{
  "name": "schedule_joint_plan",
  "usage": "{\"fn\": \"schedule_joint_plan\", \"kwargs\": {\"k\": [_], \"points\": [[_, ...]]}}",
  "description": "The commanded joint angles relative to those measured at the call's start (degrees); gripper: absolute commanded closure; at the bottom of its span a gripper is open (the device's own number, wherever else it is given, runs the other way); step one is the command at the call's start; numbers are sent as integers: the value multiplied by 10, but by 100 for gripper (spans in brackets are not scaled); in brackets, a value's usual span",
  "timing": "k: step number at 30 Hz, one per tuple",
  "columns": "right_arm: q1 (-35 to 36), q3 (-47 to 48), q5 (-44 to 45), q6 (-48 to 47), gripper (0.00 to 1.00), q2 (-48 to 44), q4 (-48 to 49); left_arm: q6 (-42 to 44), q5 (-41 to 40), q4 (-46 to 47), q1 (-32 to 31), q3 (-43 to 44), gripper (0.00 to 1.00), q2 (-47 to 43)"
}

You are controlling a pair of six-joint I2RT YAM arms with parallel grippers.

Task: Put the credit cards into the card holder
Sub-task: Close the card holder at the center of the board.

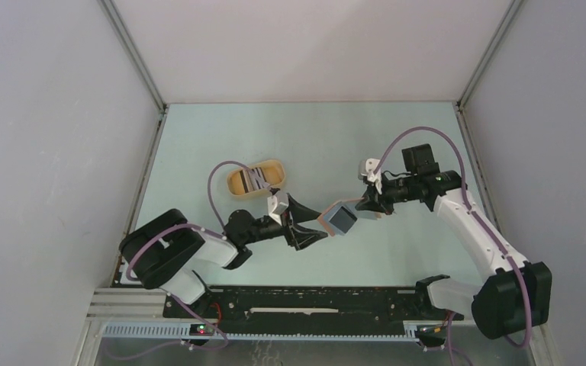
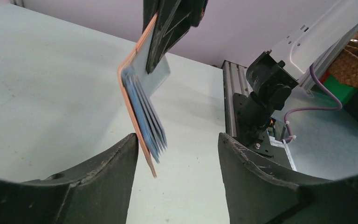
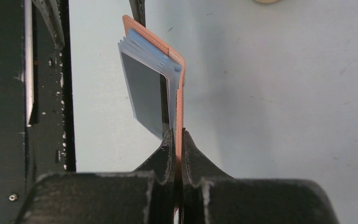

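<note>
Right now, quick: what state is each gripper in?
Left gripper: open, holding nothing.
Right gripper: closed on the card holder.

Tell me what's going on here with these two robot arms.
The right hand is pinching the card holder by one cover and holding it up off the table, with its blue sleeves fanned open. The left hand is open and empty, pointing at the holder from close by. Cards lie in the yellow tray behind the left arm, so the loading isn't finished.
</note>
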Motion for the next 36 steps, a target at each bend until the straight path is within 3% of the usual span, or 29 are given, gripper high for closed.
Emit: {"fn": "schedule_joint_plan", "kwargs": {"k": [1, 6, 14, 27, 30, 36], "points": [[10, 24, -39, 42, 100, 32, 10, -17, 29, 31, -13, 48, 30, 32], [21, 28, -45, 79, 100, 63, 23, -18, 12, 31, -24, 60, 22, 44], [26, 72, -60, 186, 100, 179, 14, -84, -2, 31, -34, 94, 22, 83], [29, 134, -132, 219, 100, 372, -60, -156, -60, 30, -33, 144, 25, 209], [38, 137, -110, 250, 94, 396, -46, -164, -71, 26, -29, 144, 28, 219], [68, 153, 3, 314, 67, 413, -28, -184, -87, 2, -21, 140, 33, 228]]}}
